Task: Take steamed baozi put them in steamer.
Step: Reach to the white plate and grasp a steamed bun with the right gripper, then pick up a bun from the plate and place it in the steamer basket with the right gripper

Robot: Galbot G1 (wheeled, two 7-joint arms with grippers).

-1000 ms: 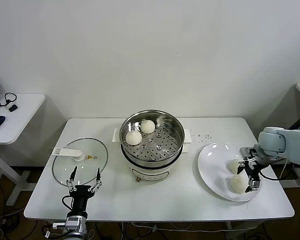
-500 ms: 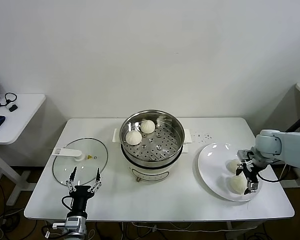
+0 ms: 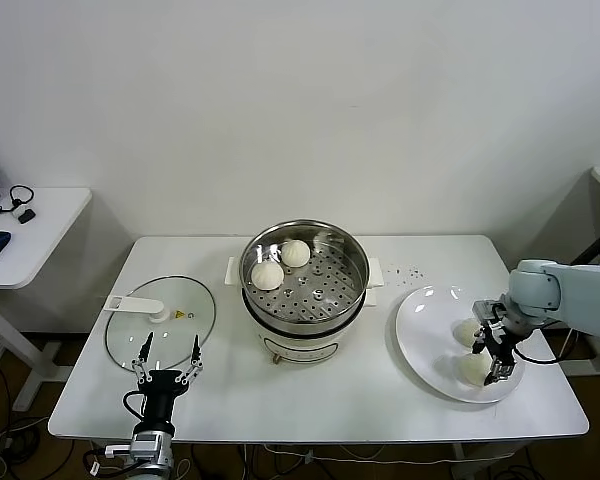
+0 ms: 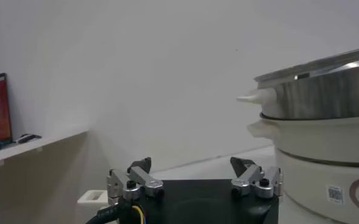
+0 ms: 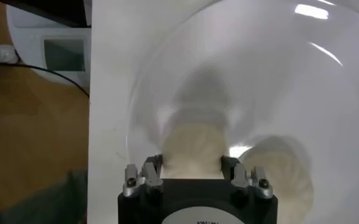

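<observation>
White desk scene: right tool (image 3: 494, 358) is closing on a bun (image 5: 193, 153) between its tips on the plate (image 3: 420, 330). Squeeze gently, lift straight, head for the steamer (image 3: 305, 270). Left tool (image 3: 167, 358) sits spread apart.

- steamer (image 3: 304, 290) sits mid tabletop (image 3: 330, 400), two baozi (image 3: 280, 264) in it toward the back left
- lid (image 3: 160, 322) lies to its left
- plate (image 3: 425, 340) is on the right, two more baozi (image 3: 467, 331) on it
</observation>
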